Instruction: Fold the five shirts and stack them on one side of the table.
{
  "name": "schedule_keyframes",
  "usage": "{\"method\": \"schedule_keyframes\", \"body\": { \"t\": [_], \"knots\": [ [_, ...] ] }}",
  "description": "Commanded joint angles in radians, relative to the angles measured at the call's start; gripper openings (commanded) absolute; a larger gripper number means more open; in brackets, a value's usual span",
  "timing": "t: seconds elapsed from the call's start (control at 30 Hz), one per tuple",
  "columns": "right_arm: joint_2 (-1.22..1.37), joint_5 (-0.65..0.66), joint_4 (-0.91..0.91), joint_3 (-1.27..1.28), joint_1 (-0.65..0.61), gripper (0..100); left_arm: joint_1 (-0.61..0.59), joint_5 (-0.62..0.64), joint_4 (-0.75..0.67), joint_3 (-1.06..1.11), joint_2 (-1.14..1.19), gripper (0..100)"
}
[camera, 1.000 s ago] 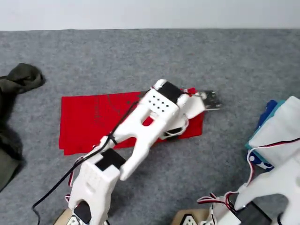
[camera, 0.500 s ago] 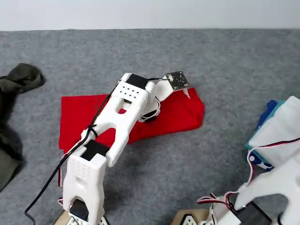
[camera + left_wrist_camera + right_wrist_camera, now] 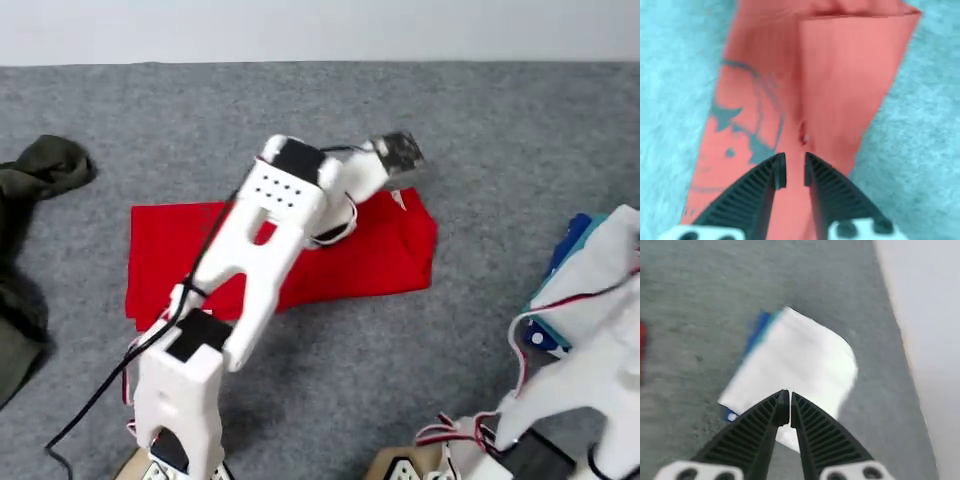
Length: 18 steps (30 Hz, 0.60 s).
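Observation:
A red shirt (image 3: 360, 255) lies flat mid-table, its right part folded over; the left wrist view shows the fold edge and a dark print on the red shirt (image 3: 850, 85). My left gripper (image 3: 398, 185) hovers over the shirt's middle. Seen from its own wrist, the left gripper (image 3: 794, 167) is open by a narrow gap, holding nothing. A folded stack (image 3: 590, 275) with a white shirt on top rests at the right edge. My right gripper (image 3: 790, 402) hangs shut above that white shirt (image 3: 800, 370).
A crumpled olive shirt (image 3: 30, 230) lies at the table's left edge. Blue and teal folded shirts (image 3: 566, 245) peek out under the white one. The right arm (image 3: 600, 370) rises from the front right. Grey felt (image 3: 400, 380) lies bare in front of the red shirt.
My left gripper has left the red shirt's near edge and swung back over its middle. The right arm has shifted slightly.

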Motion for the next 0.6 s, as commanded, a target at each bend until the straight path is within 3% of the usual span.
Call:
{"method": "schedule_keyframes", "body": {
  "t": [0.0, 0.13, 0.23, 0.37, 0.57],
  "knots": [
    [-0.018, -0.098, 0.039, 0.107, -0.189, 0.9, -0.083, 0.068, 0.038, -0.044, -0.084, 5],
    [-0.018, -0.206, 0.012, 0.341, -0.452, 0.9, -0.195, 0.089, 0.064, -0.042, -0.074, 5],
    [-0.016, -0.272, -0.116, 0.503, -0.601, 0.9, -0.275, 0.089, 0.064, -0.042, -0.038, 5],
    [-0.016, -0.358, -0.43, 0.75, -0.716, 0.9, -0.321, 0.089, 0.063, -0.042, 0.046, 5],
    [0.001, -0.361, -0.817, 1.03, -0.805, 0.9, -0.31, 0.084, 0.058, -0.047, 0.138, 5]
  ]
}}
